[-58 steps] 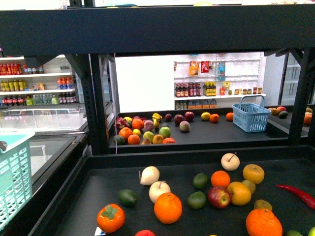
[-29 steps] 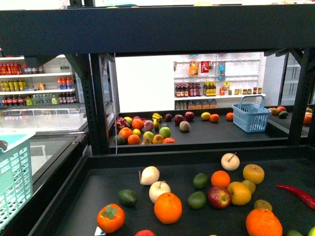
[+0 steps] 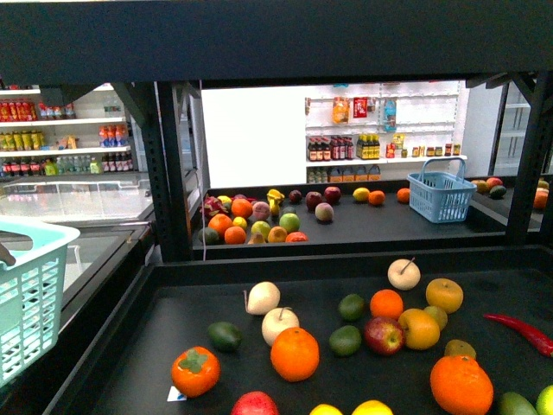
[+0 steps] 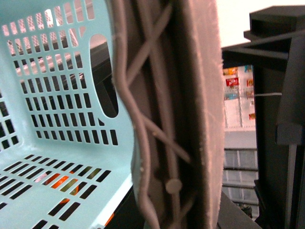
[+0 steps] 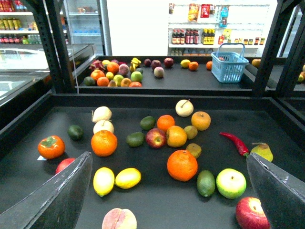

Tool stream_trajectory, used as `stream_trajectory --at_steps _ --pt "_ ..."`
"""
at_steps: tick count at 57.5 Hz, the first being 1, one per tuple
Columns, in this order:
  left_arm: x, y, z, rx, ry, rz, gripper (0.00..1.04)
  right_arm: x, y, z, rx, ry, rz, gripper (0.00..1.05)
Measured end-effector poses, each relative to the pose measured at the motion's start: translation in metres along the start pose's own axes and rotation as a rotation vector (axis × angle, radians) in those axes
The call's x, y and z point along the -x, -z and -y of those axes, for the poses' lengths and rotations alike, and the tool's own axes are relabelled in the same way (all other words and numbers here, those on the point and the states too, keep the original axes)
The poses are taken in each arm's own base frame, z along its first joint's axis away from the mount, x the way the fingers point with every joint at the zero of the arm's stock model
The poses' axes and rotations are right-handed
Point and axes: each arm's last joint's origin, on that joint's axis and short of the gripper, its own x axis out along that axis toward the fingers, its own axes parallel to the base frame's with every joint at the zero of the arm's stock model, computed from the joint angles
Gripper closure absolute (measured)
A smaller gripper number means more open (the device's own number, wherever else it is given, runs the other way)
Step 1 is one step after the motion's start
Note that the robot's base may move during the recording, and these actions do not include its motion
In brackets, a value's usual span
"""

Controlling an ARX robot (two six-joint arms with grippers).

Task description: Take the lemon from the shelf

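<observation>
Two lemons (image 5: 104,181) (image 5: 128,177), small bright yellow ovals, lie side by side on the black tray of the shelf (image 5: 157,210). In the front view they just show at the bottom edge (image 3: 372,407). My right gripper (image 5: 167,160) is open and empty above the tray, its fingers (image 5: 52,195) wide apart; the lemons lie just inside the one finger. My left gripper (image 4: 157,157) is shut on the handle of a teal basket (image 4: 57,119), which shows at the far left of the front view (image 3: 30,294), outside the shelf.
Oranges (image 5: 182,165) (image 5: 104,142), apples (image 5: 156,137), a green-white fruit (image 5: 231,183), limes (image 5: 206,183) and a red chili (image 5: 233,142) lie around the lemons. The shelf's upper tier (image 3: 276,39) hangs overhead, with posts (image 3: 168,173) at the sides. A farther shelf holds a blue basket (image 3: 441,195).
The front view has shifted so the fruit sits a little higher, and the two lemons have come into view at its bottom edge. The teal basket stays at the far left.
</observation>
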Motion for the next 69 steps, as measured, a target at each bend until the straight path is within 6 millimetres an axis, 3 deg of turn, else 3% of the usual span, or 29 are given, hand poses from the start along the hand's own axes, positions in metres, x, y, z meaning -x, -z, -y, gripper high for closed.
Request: stream_trajectory --at_steps 23,56,69 --pt "0.019 0.059 0.063 -0.201 0.166 -0.259 0.94 0.000 0.000 0.000 0.000 0.000 0.000 0.07" --pt "-0.005 0.173 0.083 -0.358 0.293 -0.593 0.94 0.000 0.000 0.000 0.000 0.000 0.000 0.07" --pt "-0.018 0.204 0.090 -0.388 0.353 -0.661 0.94 0.000 0.000 0.000 0.000 0.000 0.000 0.07"
